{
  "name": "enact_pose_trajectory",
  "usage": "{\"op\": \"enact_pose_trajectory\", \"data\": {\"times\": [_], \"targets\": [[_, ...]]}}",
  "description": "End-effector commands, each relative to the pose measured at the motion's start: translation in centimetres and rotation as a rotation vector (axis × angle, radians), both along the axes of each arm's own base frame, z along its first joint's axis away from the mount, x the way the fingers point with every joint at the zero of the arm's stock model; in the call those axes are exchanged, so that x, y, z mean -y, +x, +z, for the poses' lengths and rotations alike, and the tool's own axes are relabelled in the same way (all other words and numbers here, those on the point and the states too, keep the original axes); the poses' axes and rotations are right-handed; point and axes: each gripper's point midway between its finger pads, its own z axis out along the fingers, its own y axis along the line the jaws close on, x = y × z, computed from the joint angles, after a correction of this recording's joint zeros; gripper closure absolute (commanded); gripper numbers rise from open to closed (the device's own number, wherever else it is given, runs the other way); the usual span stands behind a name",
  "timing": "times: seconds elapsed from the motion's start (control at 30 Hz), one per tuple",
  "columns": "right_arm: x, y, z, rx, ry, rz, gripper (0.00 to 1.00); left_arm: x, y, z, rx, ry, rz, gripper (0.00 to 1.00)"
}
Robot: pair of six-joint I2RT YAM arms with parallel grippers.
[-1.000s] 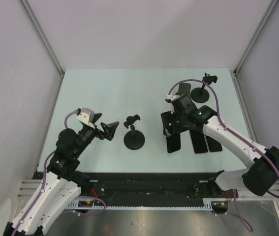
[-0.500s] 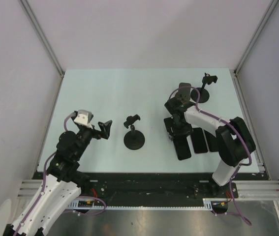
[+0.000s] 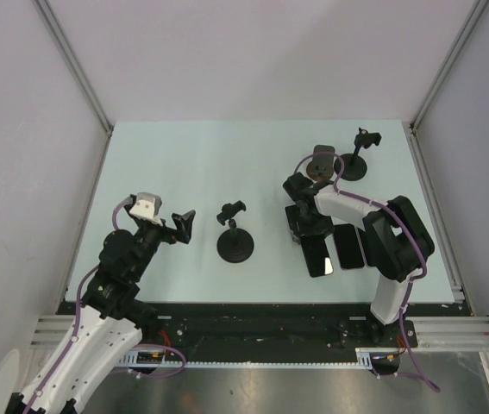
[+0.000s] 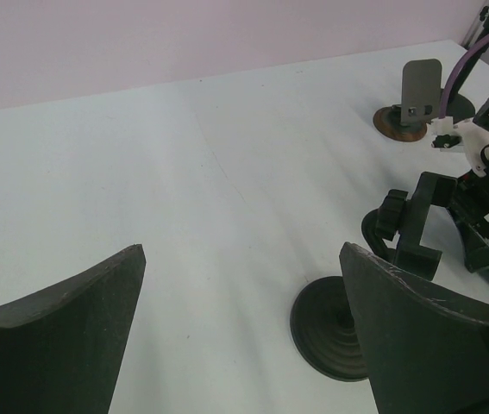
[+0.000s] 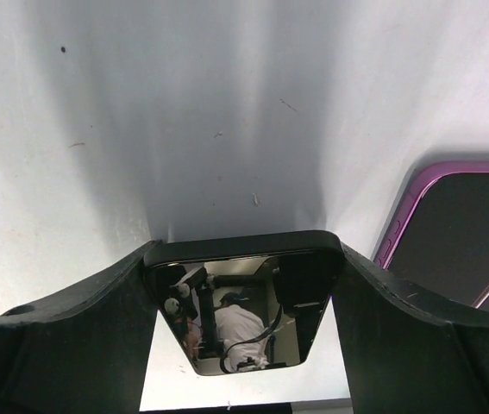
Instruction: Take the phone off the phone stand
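A phone (image 5: 244, 310) in a black case, its glossy screen facing up, sits between the fingers of my right gripper (image 5: 246, 252), which is shut on its sides. From above, this phone (image 3: 318, 257) lies low over the table right of centre, with the right gripper (image 3: 306, 226) at its far end. I cannot tell if it touches the table. The black phone stand (image 3: 235, 240) stands at the table's centre with its clamp empty. My left gripper (image 3: 181, 224) hangs open to the left of that stand (image 4: 335, 332), touching nothing.
A purple-cased phone (image 5: 460, 233) lies just right of the held one, and a dark phone lies beside it on the table. Two more stands are at the back right: one with a brown base (image 3: 320, 164), one black (image 3: 358, 160). Metal frame posts border the table.
My right arm has folded back toward its base, drawing the phone a little nearer and to the right. The left gripper has shifted slightly and stays open.
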Motion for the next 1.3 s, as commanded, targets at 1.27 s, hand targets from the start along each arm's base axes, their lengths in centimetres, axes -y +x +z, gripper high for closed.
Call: {"op": "enact_pose_trajectory", "data": {"times": [1.27], "targets": [[3.5,0.0,-2.1,0.044,-0.065,-0.036,0.27,0.2,0.1,-0.1,0.012,0.023,-0.008,0.00]]}}
